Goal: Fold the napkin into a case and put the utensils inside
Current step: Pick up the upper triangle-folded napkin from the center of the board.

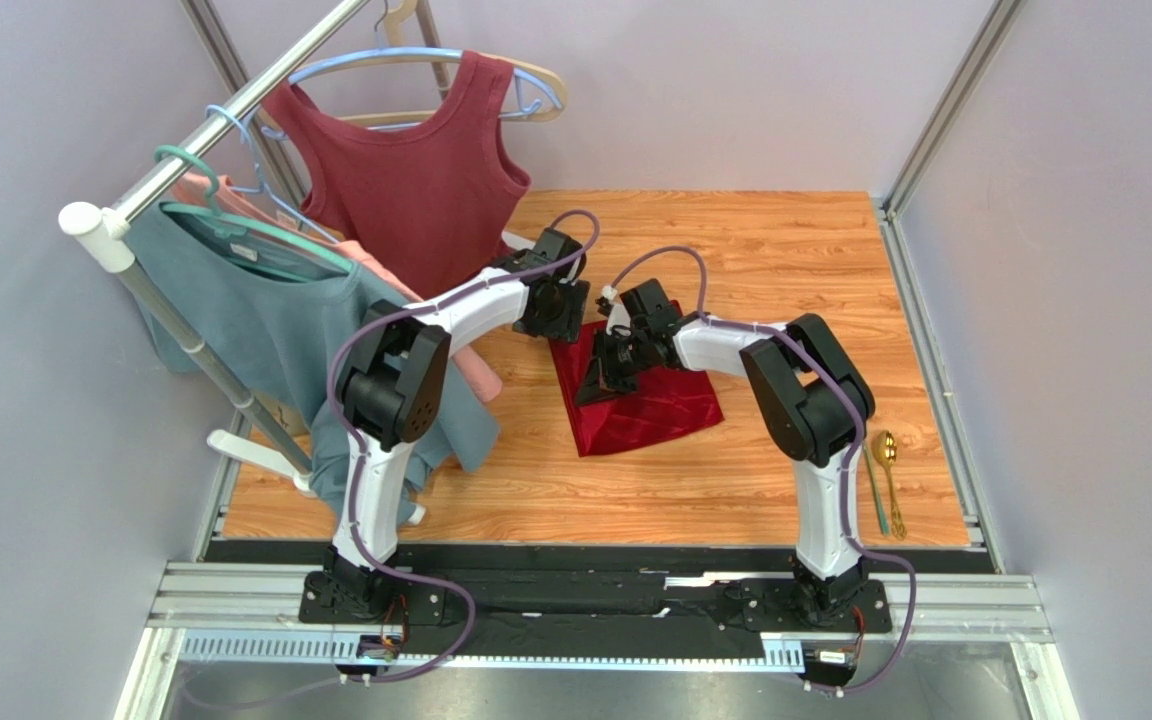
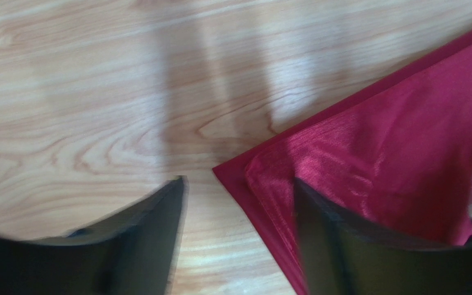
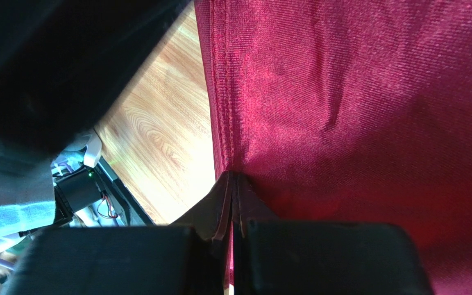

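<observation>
The crimson napkin (image 1: 654, 408) lies folded in layers on the wooden table (image 1: 778, 255); a case is out of view. My left gripper (image 1: 555, 311) hovers open over the napkin's far left corner (image 2: 404, 129). One of its fingers (image 2: 149, 236) is over bare wood, the other over the cloth. My right gripper (image 1: 602, 372) is shut on the napkin's left edge, with the hem (image 3: 220, 92) pinched between its fingertips (image 3: 233, 179) and lifted a little. The gold utensils (image 1: 889, 450) lie at the table's near right, beside the right arm's base.
A clothes rail (image 1: 222, 120) crosses the left side. On it hang a maroon sleeveless top (image 1: 417, 180), a teal top (image 1: 259, 315) and a pink garment (image 1: 465, 360), close to the left arm. Grey walls close in both sides.
</observation>
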{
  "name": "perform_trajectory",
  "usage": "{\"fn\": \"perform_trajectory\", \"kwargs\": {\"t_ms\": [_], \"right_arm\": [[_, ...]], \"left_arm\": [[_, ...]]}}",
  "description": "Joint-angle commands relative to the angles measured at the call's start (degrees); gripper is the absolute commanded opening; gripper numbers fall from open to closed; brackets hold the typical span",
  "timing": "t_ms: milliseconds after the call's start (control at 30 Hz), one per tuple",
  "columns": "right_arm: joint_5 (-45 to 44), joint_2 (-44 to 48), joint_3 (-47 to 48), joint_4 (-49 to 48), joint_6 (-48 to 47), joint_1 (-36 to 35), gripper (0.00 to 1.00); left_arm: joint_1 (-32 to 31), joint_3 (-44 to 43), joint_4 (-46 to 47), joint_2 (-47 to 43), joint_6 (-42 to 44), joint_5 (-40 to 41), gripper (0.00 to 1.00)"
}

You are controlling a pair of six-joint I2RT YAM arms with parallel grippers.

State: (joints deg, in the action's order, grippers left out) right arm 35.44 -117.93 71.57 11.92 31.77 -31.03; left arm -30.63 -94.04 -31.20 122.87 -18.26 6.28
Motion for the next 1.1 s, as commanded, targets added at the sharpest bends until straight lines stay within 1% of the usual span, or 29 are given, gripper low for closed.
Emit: {"fn": "perform_trajectory", "kwargs": {"t_ms": [0,100,200,433,567,733,800,833,900,933,967,1033,1067], "right_arm": [[-2.3,-1.7,0.2,-0.7,-1.2,0.0,0.00],[-2.0,-1.7,-0.4,-1.2,-0.9,0.0,0.00],[-2.0,-1.6,-0.6,-1.5,-1.0,0.1,0.00],[-1.8,-1.4,-0.7,-1.6,-1.1,0.0,0.00],[-1.8,-1.3,-1.1,-1.6,-1.1,0.0,0.00],[-1.8,-1.0,-1.3,-1.6,-1.4,0.0,0.00],[-1.8,-0.9,-1.4,-1.6,-1.4,0.0,0.00],[-1.9,-0.9,-1.7,-1.6,-1.4,0.1,0.00],[-2.4,-0.4,-2.0,-1.3,-2.0,0.0,0.00],[-2.9,-0.1,-2.0,-0.9,-2.4,0.0,0.00],[-4.4,0.6,-1.7,0.9,-3.6,0.0,0.00],[-6.0,1.9,-1.1,3.1,-5.0,-0.1,0.02],[-7.6,3.6,-0.7,5.5,-5.7,-0.3,0.04]], "left_arm": [[0.5,-0.6,-2.7,-4.7,-4.8,4.0,0.78],[0.5,-1.1,-3.5,-3.7,-7.6,5.8,0.78],[0.5,-1.8,-3.7,-2.1,-9.7,4.9,0.77],[0.5,-2.3,-2.6,0.6,-15.6,2.2,0.70],[0.4,-2.2,-2.2,1.8,-19.2,2.5,0.63],[0.4,-0.1,-1.1,2.6,-22.1,4.6,0.62],[0.4,0.9,0.9,3.0,-22.6,4.4,0.54],[0.3,1.0,1.8,2.9,-22.3,4.7,0.48],[0.1,2.8,3.8,2.0,-22.0,4.9,0.41],[0.1,3.5,5.4,1.5,-21.6,4.4,0.29],[0.1,4.1,5.8,1.0,-21.6,3.9,0.22],[0.1,5.8,7.1,-0.7,-21.3,3.6,0.10],[0.1,6.3,7.2,-1.5,-20.9,3.5,0.09]]}}
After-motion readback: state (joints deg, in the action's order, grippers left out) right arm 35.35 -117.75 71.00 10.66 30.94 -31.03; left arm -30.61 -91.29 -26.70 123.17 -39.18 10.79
